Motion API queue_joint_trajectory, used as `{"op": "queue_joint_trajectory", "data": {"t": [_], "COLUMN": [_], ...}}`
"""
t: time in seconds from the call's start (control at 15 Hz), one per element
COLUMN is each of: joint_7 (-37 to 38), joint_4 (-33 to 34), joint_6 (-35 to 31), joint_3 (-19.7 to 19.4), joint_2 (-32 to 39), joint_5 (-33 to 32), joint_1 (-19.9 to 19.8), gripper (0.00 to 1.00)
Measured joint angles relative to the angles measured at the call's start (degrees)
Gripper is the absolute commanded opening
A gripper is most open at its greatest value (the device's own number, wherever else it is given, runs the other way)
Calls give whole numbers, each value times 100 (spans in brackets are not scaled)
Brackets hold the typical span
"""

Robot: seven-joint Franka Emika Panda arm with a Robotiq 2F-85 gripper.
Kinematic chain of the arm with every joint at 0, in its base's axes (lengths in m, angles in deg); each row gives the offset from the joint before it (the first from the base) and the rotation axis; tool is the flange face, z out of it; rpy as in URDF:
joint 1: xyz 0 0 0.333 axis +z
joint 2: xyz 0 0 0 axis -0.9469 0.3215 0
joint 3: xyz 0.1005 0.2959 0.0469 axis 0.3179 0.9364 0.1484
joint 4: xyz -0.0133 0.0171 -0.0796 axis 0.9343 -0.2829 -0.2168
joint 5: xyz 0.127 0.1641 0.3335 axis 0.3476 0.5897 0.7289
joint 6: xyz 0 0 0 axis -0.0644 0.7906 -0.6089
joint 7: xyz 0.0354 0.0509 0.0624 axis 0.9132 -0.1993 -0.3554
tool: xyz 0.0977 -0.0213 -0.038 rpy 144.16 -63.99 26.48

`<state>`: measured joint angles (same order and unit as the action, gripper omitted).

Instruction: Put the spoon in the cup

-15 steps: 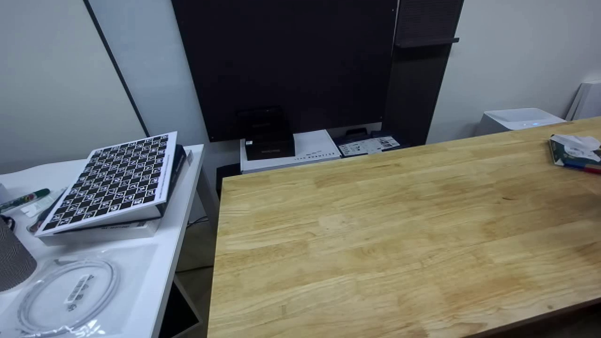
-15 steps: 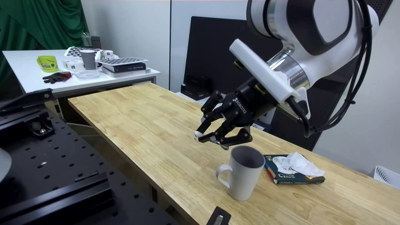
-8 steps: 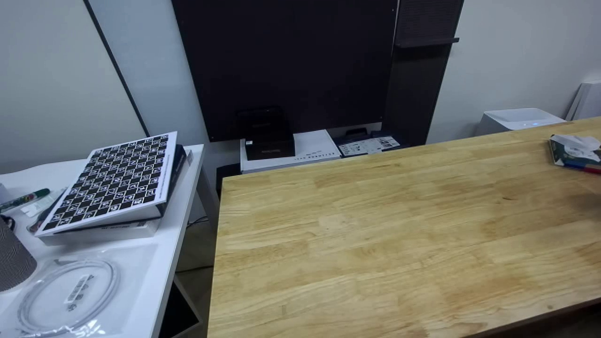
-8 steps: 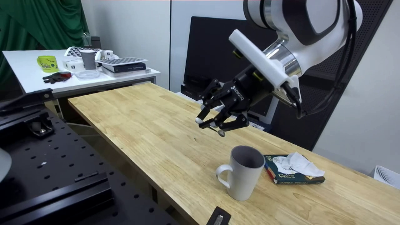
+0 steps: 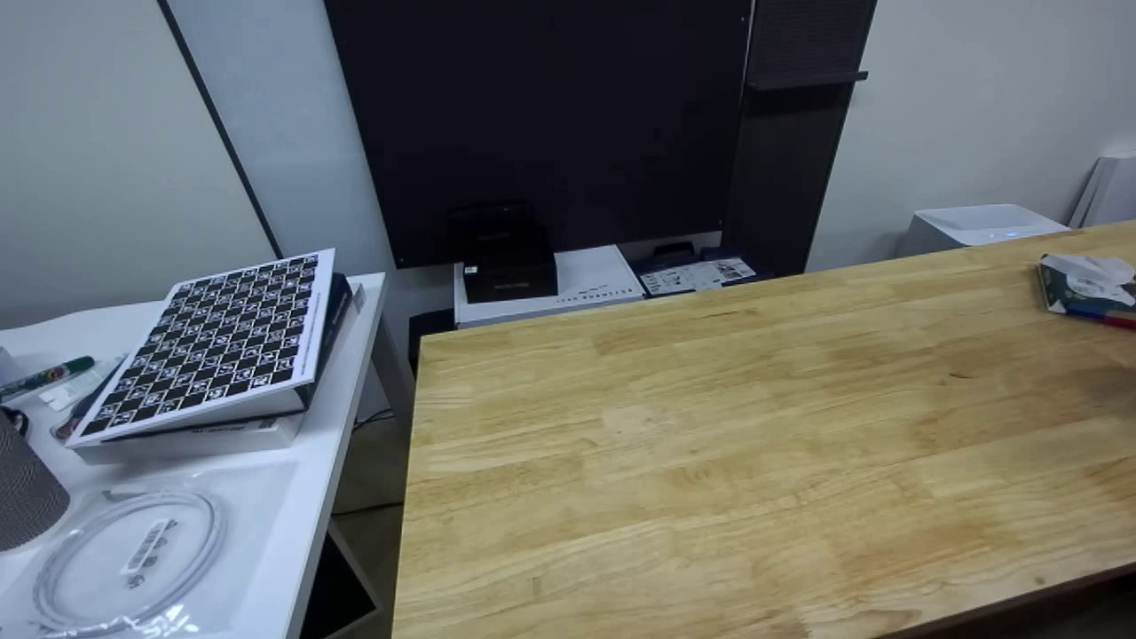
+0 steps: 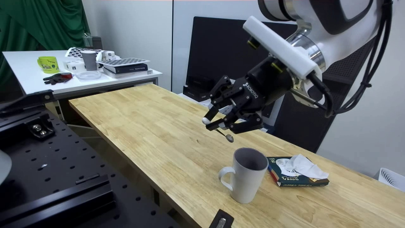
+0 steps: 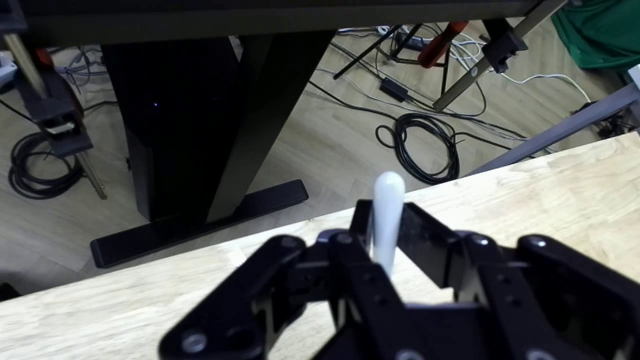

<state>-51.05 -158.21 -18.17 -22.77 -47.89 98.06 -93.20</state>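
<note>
The cup is a light grey mug [image 6: 246, 185] with a handle. It stands upright on the wooden table in an exterior view. My gripper [image 6: 214, 125] is shut on the spoon's handle, up and to the left of the mug's rim in that view. The spoon's small bowl end [image 6: 229, 138] hangs out below the fingers on the mug's side, apart from the mug. Its pale rounded handle end pokes out on the opposite side. In the wrist view the spoon's handle [image 7: 389, 200] sits between the fingertips of the gripper [image 7: 380, 227]. The mug is out of the wrist view.
A green tissue box [image 6: 297, 172] lies beside the mug. It also shows at the edge in an exterior view [image 5: 1087, 288]. A black perforated board [image 6: 79, 177] runs along the table's near side. The table's edge [image 7: 200, 255] crosses the wrist view, with floor beyond.
My gripper, with the spoon, has risen a little and then shifted slightly right in an exterior view. The spoon's bowl shows more clearly below the fingers. The mug and tissue box have not moved.
</note>
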Motion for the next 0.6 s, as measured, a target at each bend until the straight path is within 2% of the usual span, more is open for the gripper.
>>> {"op": "queue_joint_trajectory", "data": {"t": [0.33, 0.6], "joint_7": [-2, -2], "joint_4": [-63, -63], "joint_6": [120, 170], "joint_3": [-311, -416], "joint_2": [-284, -362], "joint_5": [-203, -228], "joint_1": [-239, -438], "gripper": [5, 5]}}
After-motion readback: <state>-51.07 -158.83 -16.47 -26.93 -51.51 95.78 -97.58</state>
